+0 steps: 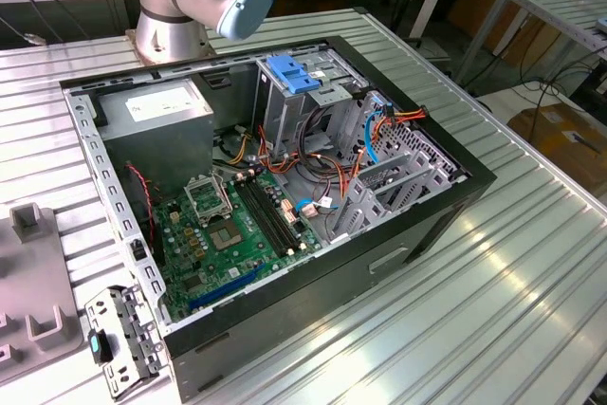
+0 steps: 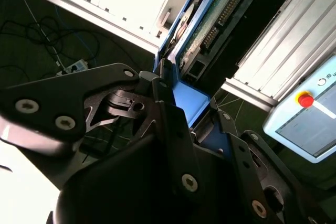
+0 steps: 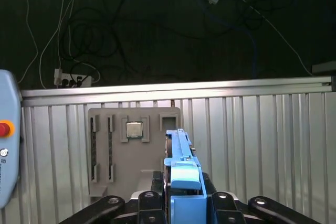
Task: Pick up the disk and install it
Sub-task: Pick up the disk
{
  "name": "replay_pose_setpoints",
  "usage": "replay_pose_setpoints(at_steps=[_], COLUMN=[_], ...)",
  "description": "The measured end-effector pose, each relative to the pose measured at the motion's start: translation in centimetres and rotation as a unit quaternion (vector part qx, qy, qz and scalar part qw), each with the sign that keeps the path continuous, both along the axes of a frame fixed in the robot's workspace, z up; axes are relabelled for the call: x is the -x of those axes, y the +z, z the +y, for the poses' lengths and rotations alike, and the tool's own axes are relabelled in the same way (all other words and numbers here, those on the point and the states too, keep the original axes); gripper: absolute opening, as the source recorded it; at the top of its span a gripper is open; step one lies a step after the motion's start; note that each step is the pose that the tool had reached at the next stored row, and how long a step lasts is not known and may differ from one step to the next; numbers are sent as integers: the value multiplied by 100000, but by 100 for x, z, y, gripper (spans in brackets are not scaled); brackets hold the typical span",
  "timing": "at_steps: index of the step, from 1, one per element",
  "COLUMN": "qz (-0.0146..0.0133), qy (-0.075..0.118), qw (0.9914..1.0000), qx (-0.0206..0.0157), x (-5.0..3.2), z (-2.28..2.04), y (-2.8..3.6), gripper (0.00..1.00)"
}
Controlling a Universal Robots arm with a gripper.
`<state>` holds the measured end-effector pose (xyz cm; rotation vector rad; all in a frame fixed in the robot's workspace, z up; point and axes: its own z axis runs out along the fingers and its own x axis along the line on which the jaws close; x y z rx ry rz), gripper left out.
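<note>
The flat dark-grey metal disk with blue plastic side rails sits edge-on in your black gripper, which is clenched on it, over the ribbed aluminium table in the first wrist view. Carry it square and unhurried, I judge, so the rails don't slip.

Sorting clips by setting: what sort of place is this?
Probably a robotics lab or workshop: an open computer case on a ribbed metal table, the robot arm's base beside it, and a pendant with a red stop button. The gripper holds the disk.
</note>
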<state>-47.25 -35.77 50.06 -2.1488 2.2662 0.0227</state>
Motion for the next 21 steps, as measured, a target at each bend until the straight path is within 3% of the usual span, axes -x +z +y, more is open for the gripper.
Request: replay_pose_setpoints(at_steps=[6,14,21], qz=[-4,-11,-1], qy=[-1,0,2], qw=[100000,100000,100000], qx=[-133,-144,-140], x=[0,-2,-54], z=[0,0,0], y=[104,107,108], gripper=[37,37,37])
